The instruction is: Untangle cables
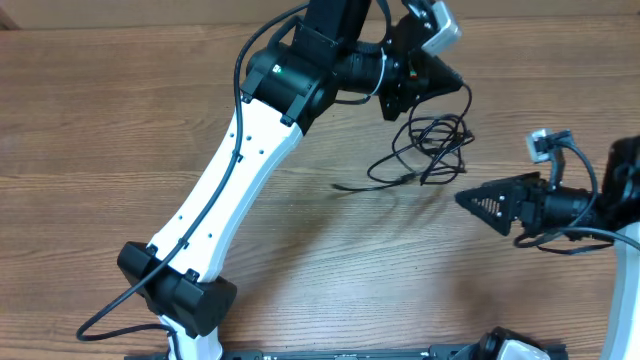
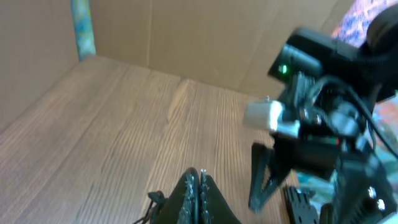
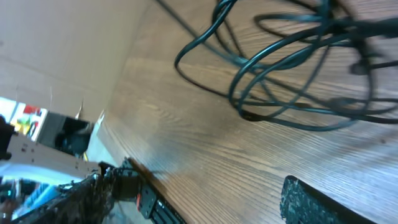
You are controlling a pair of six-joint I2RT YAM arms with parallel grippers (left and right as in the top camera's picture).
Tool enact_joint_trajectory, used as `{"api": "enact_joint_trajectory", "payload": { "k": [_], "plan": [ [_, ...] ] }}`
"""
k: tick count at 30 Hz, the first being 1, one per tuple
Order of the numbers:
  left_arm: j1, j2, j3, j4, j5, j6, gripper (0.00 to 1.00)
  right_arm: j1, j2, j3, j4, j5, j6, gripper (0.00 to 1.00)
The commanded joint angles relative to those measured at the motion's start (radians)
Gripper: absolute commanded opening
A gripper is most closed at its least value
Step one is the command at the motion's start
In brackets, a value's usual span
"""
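overhead, the tangle of thin black cables point(image 1: 432, 150) lies right of centre on the brown wooden table point(image 1: 100, 130), between my left gripper point(image 1: 455, 82) above and my right gripper point(image 1: 464, 200) lower right. the left wrist view shows the left fingers point(image 2: 200, 190) clenched tight; only overhead shows a strand reaching their tip. the right wrist view fills with loops, jaws spread, empty.
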Motion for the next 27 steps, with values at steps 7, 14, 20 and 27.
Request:
{"api": "enact_joint_trajectory", "payload": {
  "k": [7, 14, 20, 27],
  "plan": [
    [-0.006, -0.011, 0.01, 0.075, 0.009, -0.14, 0.04, 0.037, 0.035, -0.006, 0.148, -0.008, 0.158, 0.88],
    [-0.006, -0.011, 0.01, 0.076, 0.004, -0.139, 0.04, 0.06, 0.085, -0.006, 0.272, -0.007, 0.407, 0.93],
    [-0.006, -0.011, 0.01, 0.081, -0.022, -0.139, 0.04, 0.163, 0.111, -0.006, 0.406, 0.071, 0.6, 0.91],
    [-0.005, -0.011, 0.01, 0.146, -0.021, -0.187, 0.04, 0.337, 0.111, -0.006, 0.509, 0.292, 0.703, 0.86]
  ]
}}
